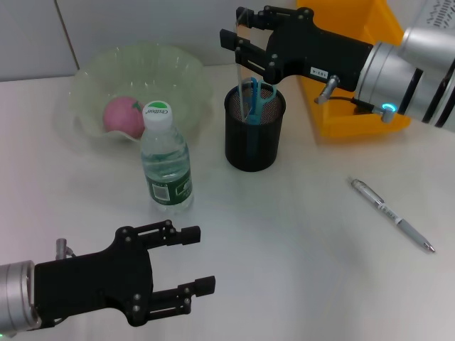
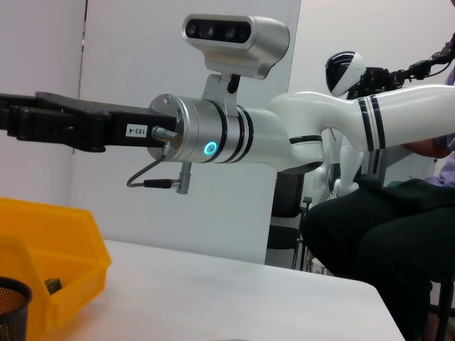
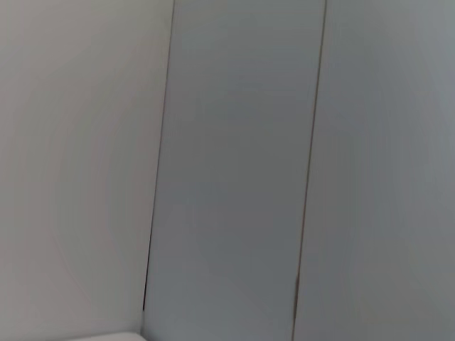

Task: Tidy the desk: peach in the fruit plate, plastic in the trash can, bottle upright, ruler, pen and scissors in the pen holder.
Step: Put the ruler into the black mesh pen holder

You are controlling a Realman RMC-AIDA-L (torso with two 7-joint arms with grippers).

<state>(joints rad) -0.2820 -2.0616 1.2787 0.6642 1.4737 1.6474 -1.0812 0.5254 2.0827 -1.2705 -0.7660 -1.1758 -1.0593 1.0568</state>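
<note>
While my left gripper point(image 1: 202, 259) hangs open and empty nearest me, the upright bottle point(image 1: 166, 160) stands just beyond it. Farther off, my right gripper point(image 1: 238, 35) pinches the clear ruler point(image 1: 244, 78) upright above the pen holder point(image 1: 254, 128), scissors point(image 1: 254, 96) inside.

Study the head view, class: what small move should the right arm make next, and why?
Probably lower and let go. The right gripper holds the clear ruler upright, its lower end already inside the pen holder beside the scissors. The pen lies on the table; the left gripper hovers open.
</note>
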